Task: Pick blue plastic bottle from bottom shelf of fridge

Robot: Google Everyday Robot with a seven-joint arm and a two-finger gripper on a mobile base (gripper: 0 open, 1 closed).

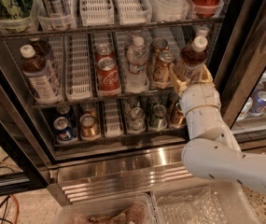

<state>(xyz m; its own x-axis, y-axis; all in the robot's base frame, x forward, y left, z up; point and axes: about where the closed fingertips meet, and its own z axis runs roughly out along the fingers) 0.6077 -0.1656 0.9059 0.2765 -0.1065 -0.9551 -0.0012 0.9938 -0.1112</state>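
Observation:
My gripper [192, 80] is at the right end of the middle shelf [76, 98], the wire rack with white lane dividers inside the fridge [123, 164]. Its yellowish fingers [178, 84] are shut around the lower part of the blue plastic bottle [192, 56]. This bottle holds dark brown liquid, has a white cap and leans to the right, out of its lane. Its label is mostly hidden by the fingers. A second similar bottle [37, 73] with a white label stands at the shelf's left end.
On the same shelf stand two red cola cans [107, 71], a clear water bottle [136, 64] and brown cans [162, 66]. A lower rack holds several small cans [89, 125]. The dark door frame [244, 59] is close on the right. Clear bins [202, 206] sit on the floor below.

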